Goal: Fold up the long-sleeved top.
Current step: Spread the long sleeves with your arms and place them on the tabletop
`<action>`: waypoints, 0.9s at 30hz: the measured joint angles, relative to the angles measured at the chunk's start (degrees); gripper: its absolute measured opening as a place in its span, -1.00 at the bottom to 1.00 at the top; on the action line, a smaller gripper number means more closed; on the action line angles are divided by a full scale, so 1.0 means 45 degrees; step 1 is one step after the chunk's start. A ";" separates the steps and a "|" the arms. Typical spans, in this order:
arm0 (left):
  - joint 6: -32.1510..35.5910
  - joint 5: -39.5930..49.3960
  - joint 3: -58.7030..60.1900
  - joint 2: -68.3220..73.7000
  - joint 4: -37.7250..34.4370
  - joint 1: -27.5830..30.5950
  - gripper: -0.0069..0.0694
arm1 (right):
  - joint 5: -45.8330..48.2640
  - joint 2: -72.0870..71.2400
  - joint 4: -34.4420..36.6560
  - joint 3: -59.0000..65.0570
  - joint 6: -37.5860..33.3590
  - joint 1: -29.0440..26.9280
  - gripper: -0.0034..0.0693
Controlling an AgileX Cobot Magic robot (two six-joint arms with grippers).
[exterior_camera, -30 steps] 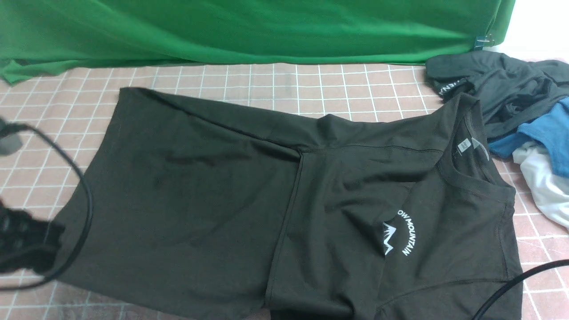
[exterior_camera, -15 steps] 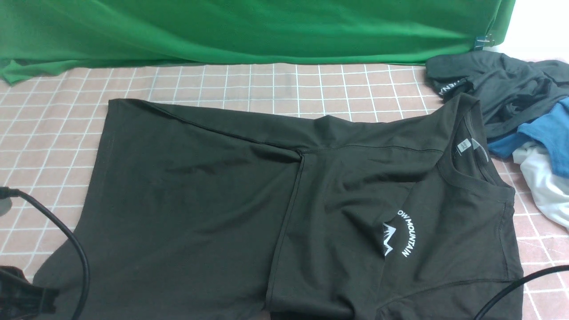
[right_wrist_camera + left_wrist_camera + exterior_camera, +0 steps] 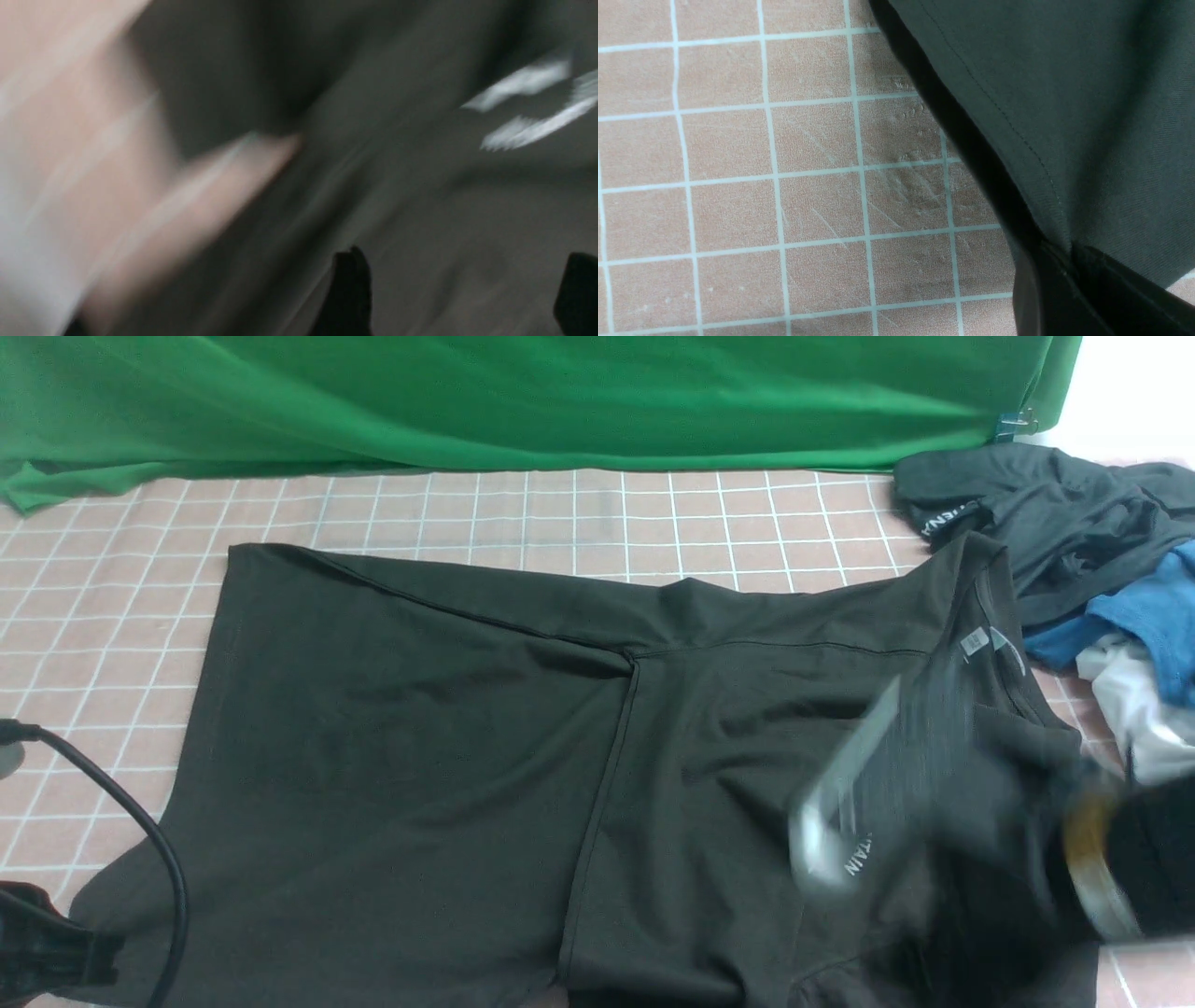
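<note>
Black long-sleeved top (image 3: 420, 756), left end effector (image 3: 1068, 256) pinching hem, right end effector (image 3: 462, 289) wide, blue shirt (image 3: 1144, 602) beside

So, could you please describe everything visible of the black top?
The top is black, cotton-like knit, lying flat on the checked mat, neck toward the right, a flap folded across its middle. White label inside the collar; white print partly hidden. The left pincer pinches its hem corner; the open right pincer hangs above its chest.
</note>
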 joint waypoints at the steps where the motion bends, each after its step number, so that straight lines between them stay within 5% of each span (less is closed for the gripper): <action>1: 0.0000 0.0000 0.0000 0.0000 0.0000 0.0000 -0.71 | -0.1117 0.0639 0.0296 -0.0348 0.0013 -0.1612 0.66; 2: 0.0000 0.0000 0.0000 0.0000 0.0000 0.0000 -0.71 | -0.1270 0.0749 0.0352 -0.0406 0.0013 -0.1612 0.66; 3: 0.0000 0.0000 0.0000 0.0000 0.0000 0.0000 -0.71 | -0.2299 0.1847 0.1237 -0.0884 0.0022 -0.3570 0.66; 6: 0.0000 -0.0016 0.0000 0.0000 0.0000 0.0000 -0.71 | -0.3143 0.3640 0.2317 -0.1822 0.0019 -0.6012 0.66; 10: 0.0004 -0.0016 0.0000 0.0000 -0.0012 0.0000 -0.71 | -0.3275 0.6343 0.3522 -0.3442 -0.0087 -0.8036 0.66; 17: 0.0004 -0.0116 0.0000 0.0000 -0.0027 0.0000 -0.71 | -0.3208 0.8950 0.5110 -0.4785 -0.1190 -0.8504 0.66; 27: 0.0015 -0.0116 0.0000 0.0000 0.0051 0.0000 -0.71 | -0.1734 0.8148 0.5236 -0.5891 -0.1337 -0.8476 0.66</action>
